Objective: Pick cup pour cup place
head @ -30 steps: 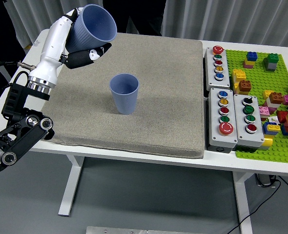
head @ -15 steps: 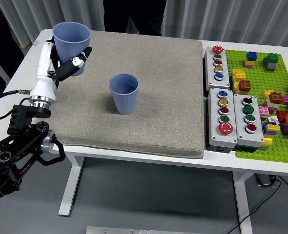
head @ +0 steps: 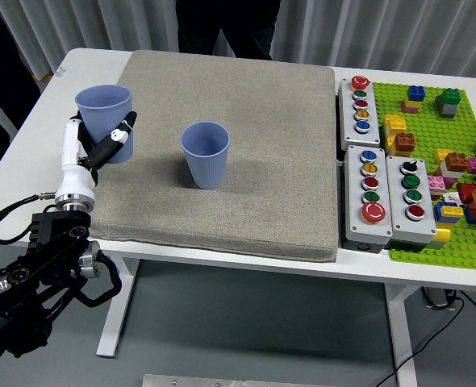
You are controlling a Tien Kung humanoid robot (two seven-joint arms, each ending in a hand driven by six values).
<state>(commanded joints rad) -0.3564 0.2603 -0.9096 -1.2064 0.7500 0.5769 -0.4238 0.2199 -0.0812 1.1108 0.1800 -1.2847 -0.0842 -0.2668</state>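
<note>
I have the left robot hand (head: 101, 145) wrapped round the held cup (head: 106, 122), fingers curled against its side, and the cup is upright again with its mouth facing up; a second ago it was tipped hard over toward the middle of the mat, half a second ago it had been righted but was higher and further back, and now it has come down and toward me at the mat's left edge; I judge the pouring finished and the placing under way. From this view I cannot tell whether the cup's base is touching the grey mat (head: 262, 121) or just above it, since the hand and wrist cover the bottom; the fingers have not let go. The second cup (head: 206, 153) has not moved; it stands upright near the mat's centre, well apart from the held one. The mat lies on the white desk (head: 36, 121); the button boxes (head: 379, 197) and the green brick plate (head: 448, 161) to the right are untouched; my right arm is out of view.
</note>
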